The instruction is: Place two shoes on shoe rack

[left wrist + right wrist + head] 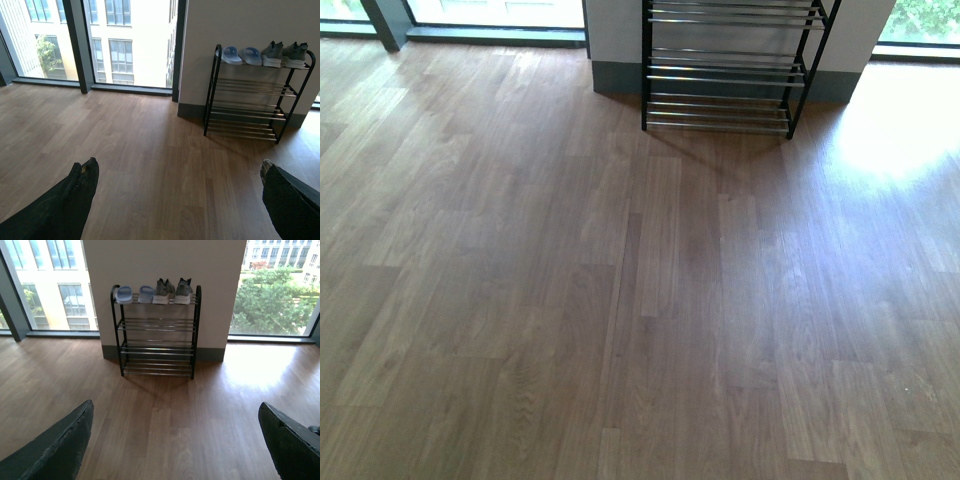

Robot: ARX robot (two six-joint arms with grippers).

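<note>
Sneakers [172, 291] and slides [134, 294] are sitting on the rack's [156, 325] top tier, so the task is looking done; both grippers, left [177, 187] and right [175, 432], are hanging wide open, empty.

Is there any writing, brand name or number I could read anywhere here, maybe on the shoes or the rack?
None can be read.
Grey sneakers: any logo too small to tell.
Pale blue sandals: no readable mark.
Shoe rack: bare bars, no label.
Buildings outside the windows: no signs visible.

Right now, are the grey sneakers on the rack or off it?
On it: the grey sneakers stand upright on the rack's top shelf, beside the sandals.
</note>
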